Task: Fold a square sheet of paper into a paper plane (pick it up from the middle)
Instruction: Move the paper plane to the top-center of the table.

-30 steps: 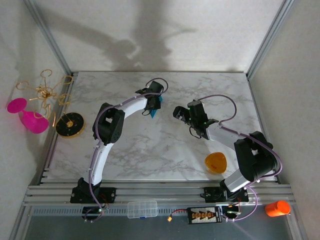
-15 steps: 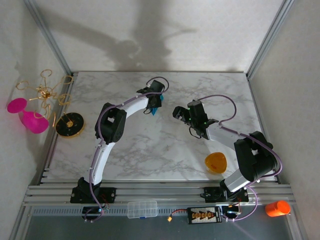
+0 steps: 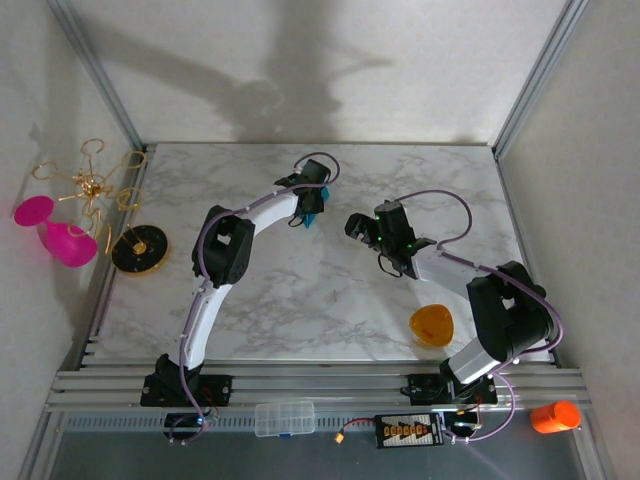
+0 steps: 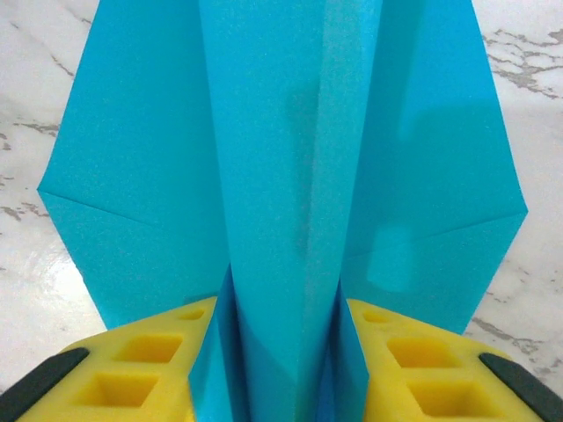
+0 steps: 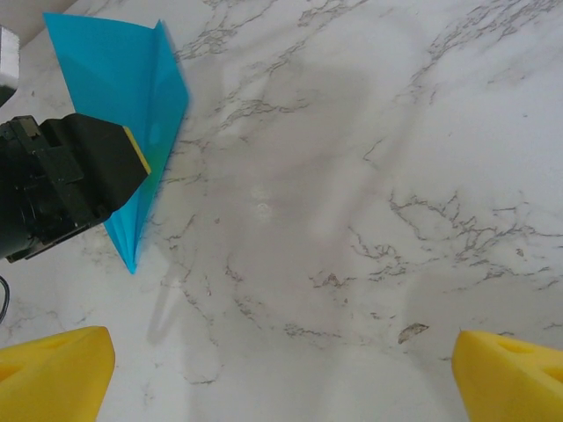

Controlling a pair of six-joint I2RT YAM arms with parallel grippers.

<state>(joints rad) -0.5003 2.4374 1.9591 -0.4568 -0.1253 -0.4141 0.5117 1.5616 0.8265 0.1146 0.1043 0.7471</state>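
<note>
- Mid-table on my right, the right gripper (image 3: 362, 228) hangs with jaws spread wide, holding nothing, well apart from the paper.
- Farther back, near far centre, the paper plane (image 4: 281, 176) runs lengthwise straight out from the left gripper (image 4: 277, 365), which is clearly the nearer arm.
- Its keel sits between the yellow pads (image 4: 149, 360), touching both. Pinched or slack, I can't tell.

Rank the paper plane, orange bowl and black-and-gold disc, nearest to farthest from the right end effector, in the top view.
From the right end effector:
1. paper plane, just to its left.
2. orange bowl, toward the near right corner.
3. black-and-gold disc, far out on the left.
</note>
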